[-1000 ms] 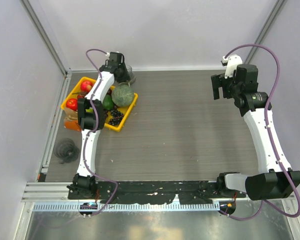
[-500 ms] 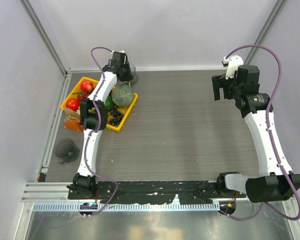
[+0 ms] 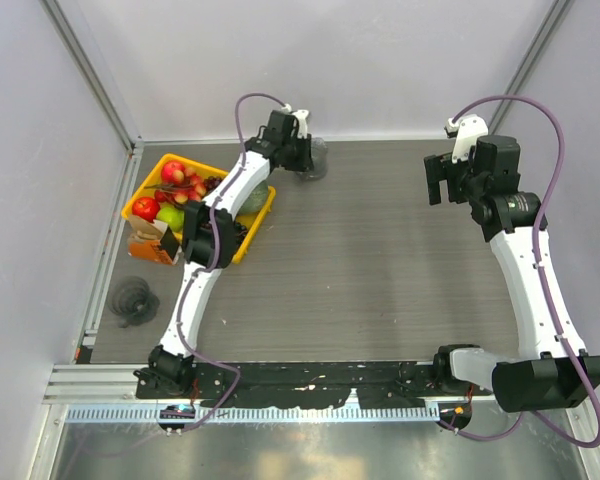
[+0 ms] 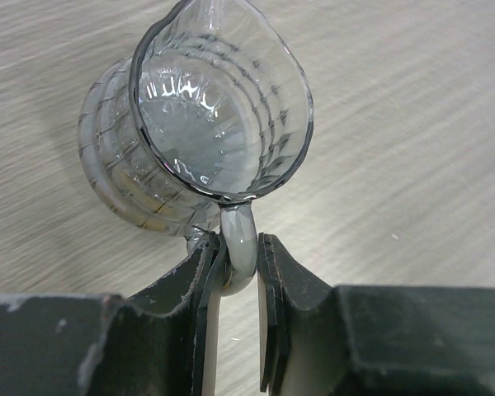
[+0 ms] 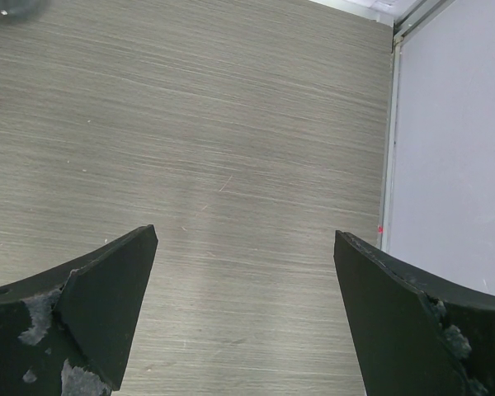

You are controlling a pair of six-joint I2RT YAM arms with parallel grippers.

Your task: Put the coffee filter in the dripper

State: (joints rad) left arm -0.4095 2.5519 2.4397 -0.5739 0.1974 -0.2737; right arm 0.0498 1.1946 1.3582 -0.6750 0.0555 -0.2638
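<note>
Top external view: the left arm stretches far across the table, and its left gripper (image 4: 238, 247) is clamped on the handle of the dripper (image 4: 223, 115) near the far edge, about at the centre. The dripper's bowl holds nothing. Far right, the right gripper (image 5: 243, 238) hangs with its jaws spread wide. The yellow tray (image 3: 256, 226) at far left holds red and green fruit.

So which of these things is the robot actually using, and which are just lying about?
In use: dripper, held by its handle in the left gripper. The filter isn't in view.
Lying about: yellow tray, fruit, carton, dark round thing by the table's left edge.
</note>
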